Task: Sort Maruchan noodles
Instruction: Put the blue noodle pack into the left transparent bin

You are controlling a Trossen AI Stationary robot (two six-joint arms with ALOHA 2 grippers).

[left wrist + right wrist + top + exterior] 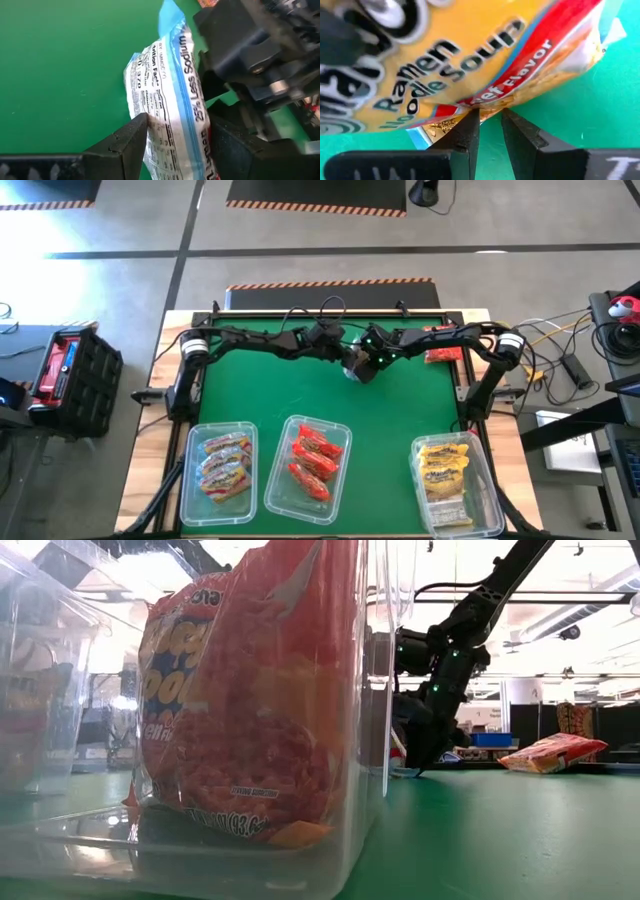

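Two grippers are meeting mid-table over one noodle packet (165,105). Left gripper (175,145) has it between part-open jaws. Right gripper (490,132), jaws nearly closed, is sitting at its edge and should release only once the left grips firmly.

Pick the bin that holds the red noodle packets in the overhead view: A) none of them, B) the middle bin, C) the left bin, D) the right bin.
B: from above, the red packets lie in the middle bin, while the left bin holds orange-pink packets and the right bin holds yellow packets.
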